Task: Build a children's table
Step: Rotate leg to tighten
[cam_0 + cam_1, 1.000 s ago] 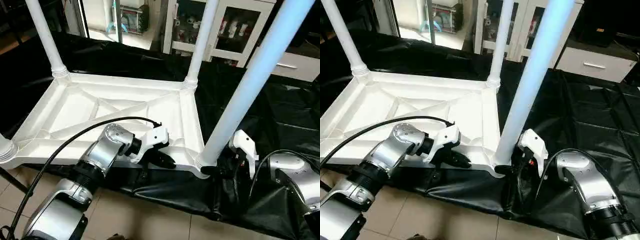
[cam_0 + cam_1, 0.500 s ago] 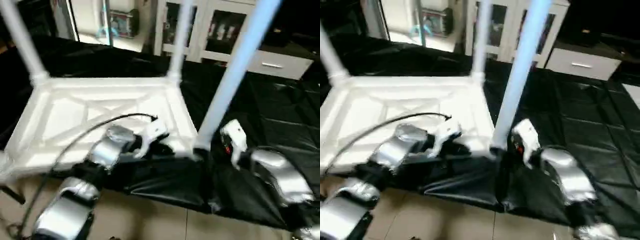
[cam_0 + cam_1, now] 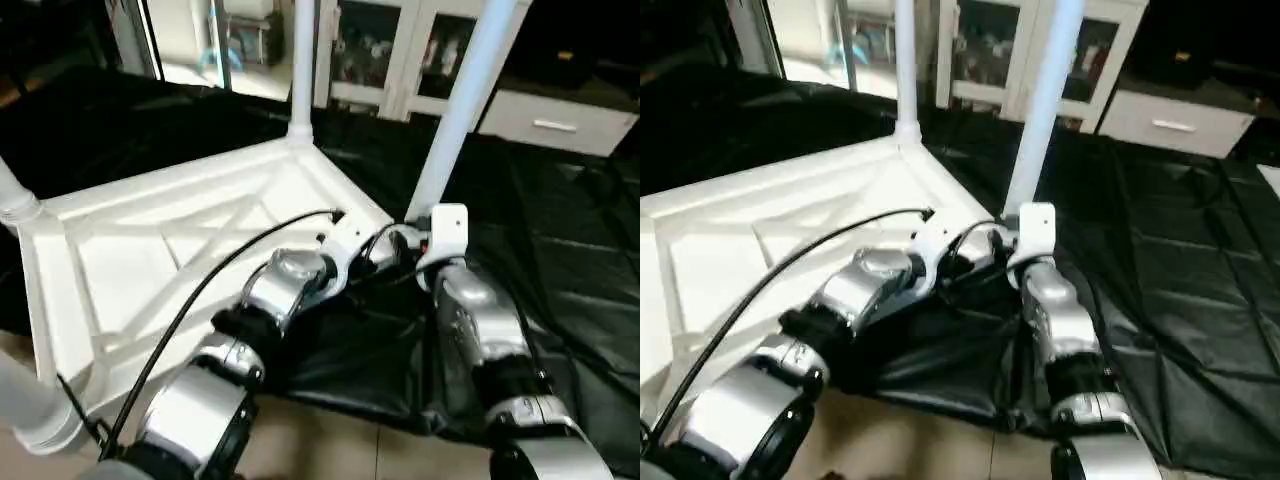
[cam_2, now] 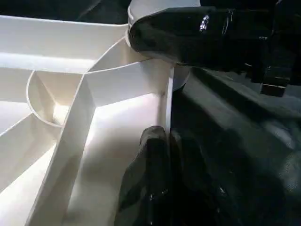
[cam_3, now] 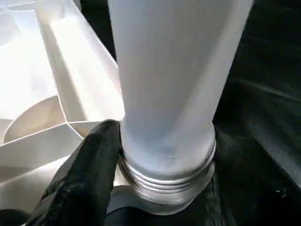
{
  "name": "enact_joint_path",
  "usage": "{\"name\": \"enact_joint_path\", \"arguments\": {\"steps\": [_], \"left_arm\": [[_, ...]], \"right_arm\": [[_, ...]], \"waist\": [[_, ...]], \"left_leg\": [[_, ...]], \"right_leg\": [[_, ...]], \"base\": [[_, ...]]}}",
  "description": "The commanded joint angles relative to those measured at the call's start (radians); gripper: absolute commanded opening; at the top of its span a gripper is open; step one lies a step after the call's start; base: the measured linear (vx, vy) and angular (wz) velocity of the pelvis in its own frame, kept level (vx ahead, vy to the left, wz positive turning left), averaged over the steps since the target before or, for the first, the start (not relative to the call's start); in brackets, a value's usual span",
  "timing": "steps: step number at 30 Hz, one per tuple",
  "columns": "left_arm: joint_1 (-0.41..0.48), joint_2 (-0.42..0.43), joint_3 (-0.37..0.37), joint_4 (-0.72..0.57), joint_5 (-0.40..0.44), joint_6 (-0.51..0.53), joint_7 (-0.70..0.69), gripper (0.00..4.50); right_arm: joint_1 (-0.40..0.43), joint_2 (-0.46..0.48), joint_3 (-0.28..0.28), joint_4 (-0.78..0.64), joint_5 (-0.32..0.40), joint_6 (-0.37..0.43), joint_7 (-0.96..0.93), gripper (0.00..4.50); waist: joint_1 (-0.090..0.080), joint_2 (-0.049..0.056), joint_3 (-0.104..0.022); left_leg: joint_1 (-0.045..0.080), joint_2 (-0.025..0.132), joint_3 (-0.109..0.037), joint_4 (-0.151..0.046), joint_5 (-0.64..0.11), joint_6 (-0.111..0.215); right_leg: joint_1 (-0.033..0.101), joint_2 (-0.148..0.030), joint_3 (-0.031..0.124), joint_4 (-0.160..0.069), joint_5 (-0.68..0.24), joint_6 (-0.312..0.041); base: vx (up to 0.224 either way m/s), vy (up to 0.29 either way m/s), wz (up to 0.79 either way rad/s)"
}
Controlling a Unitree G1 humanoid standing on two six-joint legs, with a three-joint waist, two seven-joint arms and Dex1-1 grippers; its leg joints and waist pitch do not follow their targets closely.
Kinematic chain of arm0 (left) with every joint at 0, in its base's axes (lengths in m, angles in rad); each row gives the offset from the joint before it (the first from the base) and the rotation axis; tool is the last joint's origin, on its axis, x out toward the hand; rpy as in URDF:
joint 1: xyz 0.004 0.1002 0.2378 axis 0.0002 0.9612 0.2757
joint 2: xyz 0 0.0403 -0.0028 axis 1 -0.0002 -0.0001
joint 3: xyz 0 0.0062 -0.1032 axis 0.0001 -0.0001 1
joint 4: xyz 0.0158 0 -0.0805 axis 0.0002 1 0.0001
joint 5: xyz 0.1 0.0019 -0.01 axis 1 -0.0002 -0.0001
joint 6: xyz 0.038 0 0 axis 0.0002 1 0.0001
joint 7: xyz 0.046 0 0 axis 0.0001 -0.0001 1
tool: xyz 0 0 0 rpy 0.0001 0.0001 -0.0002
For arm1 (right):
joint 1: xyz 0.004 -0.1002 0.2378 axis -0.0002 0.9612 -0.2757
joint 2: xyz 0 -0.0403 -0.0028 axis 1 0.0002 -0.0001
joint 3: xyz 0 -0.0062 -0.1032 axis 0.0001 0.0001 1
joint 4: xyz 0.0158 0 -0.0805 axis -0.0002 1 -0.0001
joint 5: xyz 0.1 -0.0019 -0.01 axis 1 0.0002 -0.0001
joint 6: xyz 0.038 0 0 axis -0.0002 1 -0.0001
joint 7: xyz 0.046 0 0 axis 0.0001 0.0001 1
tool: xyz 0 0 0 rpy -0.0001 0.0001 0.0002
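Children's table inverted on a black sheet [image 3: 560, 250], ribbed underside of the white table top [image 3: 150, 260] facing up, seen from the head cameras. Compared with the frame a second earlier, the top appears rotated: the far-left leg [image 3: 8, 195], then standing well inside the picture, is now cut off at the left edge, and the near-left leg [image 3: 25, 410] is reduced to a stub at the lower left corner. The far-right leg [image 3: 302, 60] rises from its corner socket near the picture's centre. The two silver forearms, earlier well apart, now lie close together at the near-right corner.

Left gripper [image 4: 162, 155]: fingers closed on the thin outer rim wall of the top beside the corner socket. Right gripper [image 5: 155, 188]: jaws held wide at the threaded base of the near-right leg [image 3: 462, 95], where it enters the socket; one black finger [image 5: 87, 174] touches the base, the other is hidden behind the tube, so a firm grip cannot be confirmed. In the head views both grippers are largely masked by their white wrist housings and cables. All leg tops are cropped. Cabinets [image 3: 400, 45] stand behind
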Motion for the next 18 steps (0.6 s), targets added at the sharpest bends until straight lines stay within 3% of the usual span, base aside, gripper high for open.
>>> {"name": "enact_joint_path", "arguments": {"steps": [1,3,4,6,7,8,9,13,15,18], "left_arm": [[-0.031,0.007,0.06,-0.002,-0.017,-0.085,0.107,0.0],[-0.031,0.018,0.06,0.017,-0.017,-0.101,0.106,0.0],[-0.03,0.024,0.06,0.023,-0.017,-0.106,0.102,0.0],[-0.028,0.033,0.061,0.032,-0.015,-0.113,0.093,0.0],[-0.028,0.036,0.061,0.034,-0.014,-0.115,0.092,0.0],[-0.026,0.041,0.061,0.036,-0.012,-0.118,0.081,0.0],[-0.02,0.054,0.056,0.036,-0.01,-0.123,0.056,0.0],[-0.004,0.078,0.037,0.034,-0.006,-0.137,-0.017,0.0],[0.019,0.092,0.011,0.006,-0.007,-0.13,-0.105,0.0],[0.047,0.111,-0.027,-0.027,-0.007,-0.131,-0.202,0.0]], "right_arm": [[0.019,0.033,0.04,0.032,-0.016,0.005,0.032,2.72],[0.02,0.023,0.038,0.022,-0.009,-0.023,0.063,2.72],[0.024,0.016,0.037,0.012,-0.004,-0.029,0.078,3.26],[0.039,-0.002,0.035,-0.021,0.002,-0.038,0.106,3.4],[0.045,-0.008,0.035,-0.034,0.003,-0.042,0.115,3.46],[0.058,-0.019,0.036,-0.058,0.004,-0.042,0.129,3.57],[0.087,-0.043,0.033,-0.115,0.012,-0.036,0.155,3.68],[0.143,-0.106,0.029,-0.217,0.026,-0.025,0.222,4.0],[0.167,-0.155,0.023,-0.267,0.037,-0.015,0.276,4.09],[0.18,-0.197,0.011,-0.304,0.062,0.005,0.345,4.31]], "waist": [[0.003,-0.011,-0.069],[0.004,-0.011,-0.066],[0.004,-0.012,-0.066],[0.004,-0.011,-0.064],[0.004,-0.008,-0.063],[-0.005,-0.012,-0.064],[-0.005,-0.009,-0.067],[-0.005,-0.014,-0.07],[-0.001,-0.012,-0.065],[0.002,-0.012,-0.061]], "left_leg": [[0.013,0.04,-0.015,-0.069,-0.104,0.083],[0.014,0.042,-0.015,-0.072,-0.147,0.076],[0.014,0.042,-0.015,-0.073,-0.156,0.073],[0.015,0.044,-0.016,-0.075,-0.175,0.063],[0.011,0.044,-0.018,-0.076,-0.186,0.062],[-0.002,0.042,-0.024,-0.079,-0.177,0.058],[0.006,0.044,-0.023,-0.076,-0.17,0.058],[0.005,0.041,-0.017,-0.065,-0.093,0.101],[0.008,0.044,-0.015,-0.067,-0.124,0.111],[0.01,0.046,-0.015,-0.07,-0.175,0.095]], "right_leg": [[0.047,-0.04,0.034,-0.047,-0.076,-0.246],[0.047,-0.042,0.034,-0.055,-0.139,-0.238],[0.047,-0.042,0.034,-0.056,-0.154,-0.233],[0.046,-0.042,0.034,-0.06,-0.185,-0.223],[0.048,-0.041,0.034,-0.06,-0.189,-0.212],[0.058,-0.042,0.032,-0.057,-0.188,-0.196],[0.053,-0.043,0.032,-0.058,-0.185,-0.191],[0.051,-0.038,0.034,-0.043,-0.065,-0.238],[0.048,-0.04,0.034,-0.05,-0.108,-0.243],[0.043,-0.04,0.035,-0.059,-0.188,-0.236]], "base": [[0.0,0.0,0.0],[0.0,0.0,0.0],[0.0,0.0,0.0],[0.0,0.0,0.0],[0.0,0.0,0.0],[0.0,0.0,0.0],[0.0,0.0,0.0],[0.0,0.0,0.0],[0.0,0.0,0.0],[0.0,0.0,0.0]]}}
